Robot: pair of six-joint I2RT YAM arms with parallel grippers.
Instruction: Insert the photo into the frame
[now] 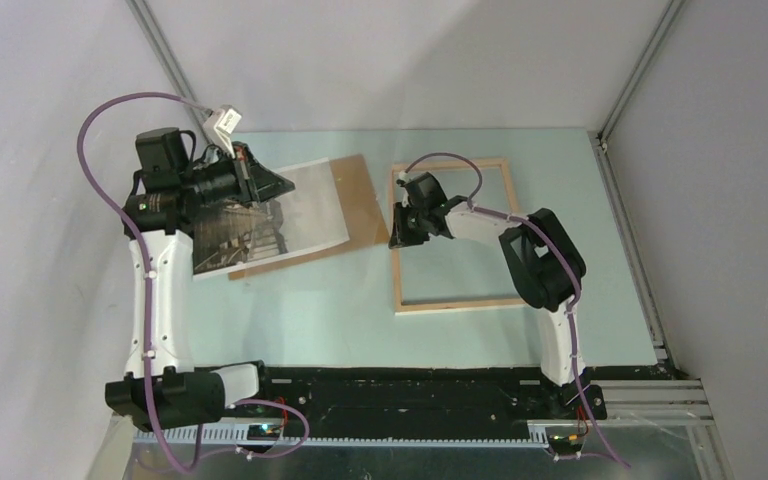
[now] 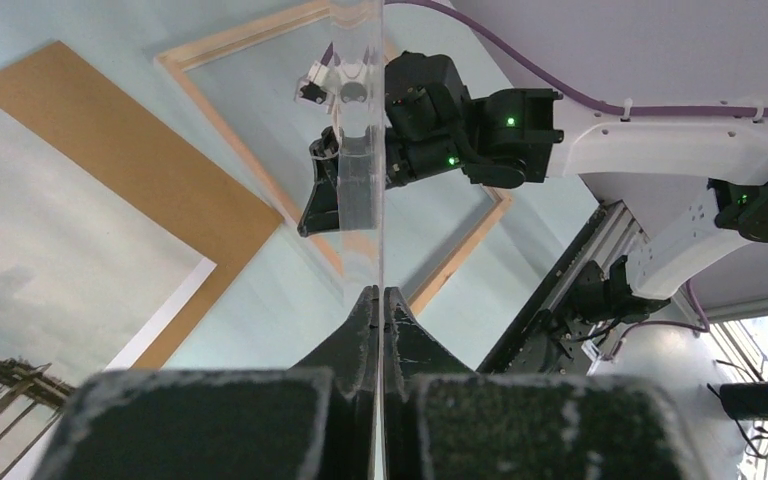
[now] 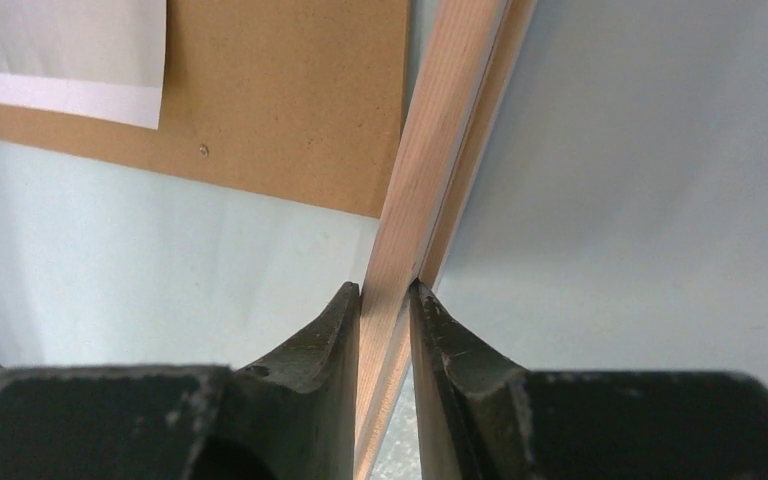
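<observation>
The right gripper (image 3: 385, 292) pinches the left rail of the frame (image 3: 430, 170); the left gripper (image 2: 380, 295) clamps a clear pane (image 2: 358, 190) seen edge-on; the photo (image 1: 312, 208) lies on a brown board (image 1: 362, 198) on the counter (image 1: 310, 320), left of the frame.

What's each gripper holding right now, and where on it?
Right gripper pinches the frame's left rail. Left gripper is shut on the edge of a thin clear sheet.

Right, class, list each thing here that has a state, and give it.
photo: lying flat, not yet framed.
backing board: flat, partly under the photo.
frame: empty, left rail gripped.
clear pane: held edge-on.
left end effector: shut on clear pane.
right end effector: shut on frame.
</observation>
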